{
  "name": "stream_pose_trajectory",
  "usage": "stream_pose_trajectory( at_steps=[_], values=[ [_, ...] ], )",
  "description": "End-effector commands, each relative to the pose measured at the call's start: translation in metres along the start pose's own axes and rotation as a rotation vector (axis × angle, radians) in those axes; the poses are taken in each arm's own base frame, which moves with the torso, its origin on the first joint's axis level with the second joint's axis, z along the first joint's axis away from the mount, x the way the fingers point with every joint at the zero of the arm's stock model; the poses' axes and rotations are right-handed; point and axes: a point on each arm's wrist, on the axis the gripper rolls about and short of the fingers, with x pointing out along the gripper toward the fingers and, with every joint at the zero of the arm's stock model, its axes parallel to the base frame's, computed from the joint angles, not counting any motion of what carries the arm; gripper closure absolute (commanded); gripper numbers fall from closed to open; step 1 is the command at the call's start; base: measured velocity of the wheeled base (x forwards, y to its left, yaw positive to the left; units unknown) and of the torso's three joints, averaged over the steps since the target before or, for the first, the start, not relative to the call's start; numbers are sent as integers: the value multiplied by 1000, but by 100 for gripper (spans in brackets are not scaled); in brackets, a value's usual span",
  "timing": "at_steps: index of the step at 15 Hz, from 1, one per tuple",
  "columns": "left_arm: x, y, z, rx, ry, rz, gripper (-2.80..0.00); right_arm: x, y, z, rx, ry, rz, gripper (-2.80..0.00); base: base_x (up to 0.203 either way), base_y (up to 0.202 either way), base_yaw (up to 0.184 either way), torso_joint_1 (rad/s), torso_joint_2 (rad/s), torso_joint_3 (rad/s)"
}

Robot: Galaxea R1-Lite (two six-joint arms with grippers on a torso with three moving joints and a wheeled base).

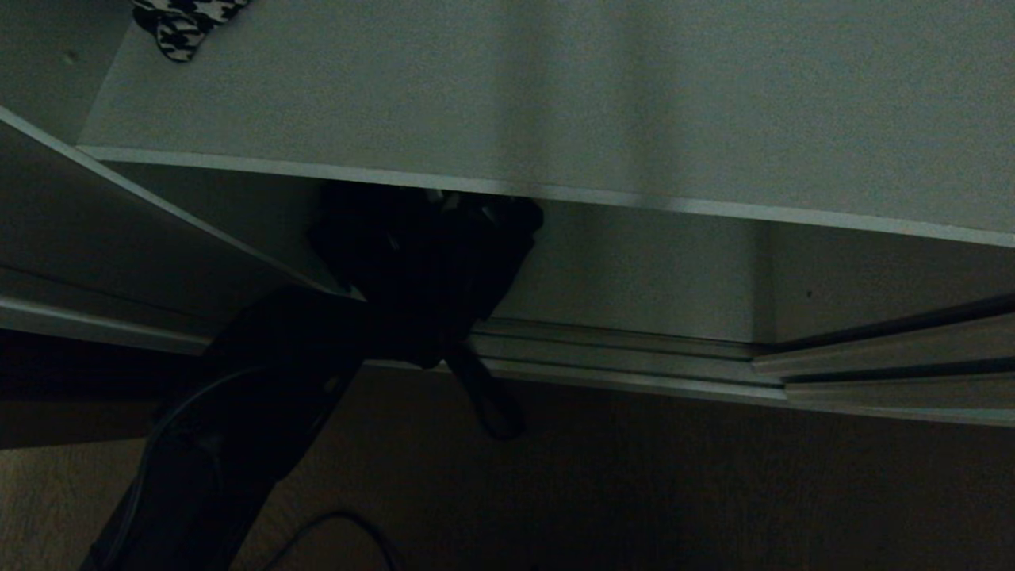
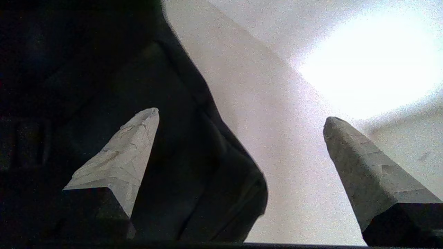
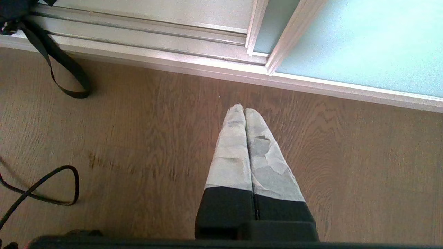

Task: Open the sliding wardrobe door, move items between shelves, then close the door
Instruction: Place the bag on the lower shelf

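Left gripper (image 2: 242, 114): fingers (image 2: 121, 166) spread wide, empty, one tip in front of the black bag (image 2: 193, 166). Bag sits on the bottom board under the shelf (image 1: 555, 95), near its left end; one strap (image 3: 59, 65) hangs over the door track (image 3: 145, 41) onto the wood floor (image 3: 138, 138). Right gripper (image 3: 245, 110): fingers pressed together, parked above the floor. Sliding wardrobe door (image 3: 363, 45) stands to the right.

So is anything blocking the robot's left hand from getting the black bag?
Nothing visible does. The left gripper has its jaws wide open on the low shelf, and the black bag already sits partly between them. The sliding door stands off to the side.
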Motion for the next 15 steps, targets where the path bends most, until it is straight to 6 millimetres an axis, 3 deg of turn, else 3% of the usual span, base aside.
stream_pose_trajectory(
  at_steps=[1,4,9,10,15],
  values=[
    [0,-7,3,58,-12,-3,-280,0,0,0,0,-2,0,0,0,0,0,0,0,0],
    [-5,-22,-12,23,78,24,-280,0,0,0,0,-2,0,0,0,0,0,0,0,0],
    [-11,-17,-35,19,191,63,-280,0,0,0,0,-2,0,0,0,0,0,0,0,0],
    [-10,-18,-33,19,195,62,0,0,0,0,0,-2,0,0,0,0,0,0,0,0],
    [-9,-20,-26,57,331,107,0,0,0,0,0,-2,0,0,0,0,0,0,0,0]
  ],
)
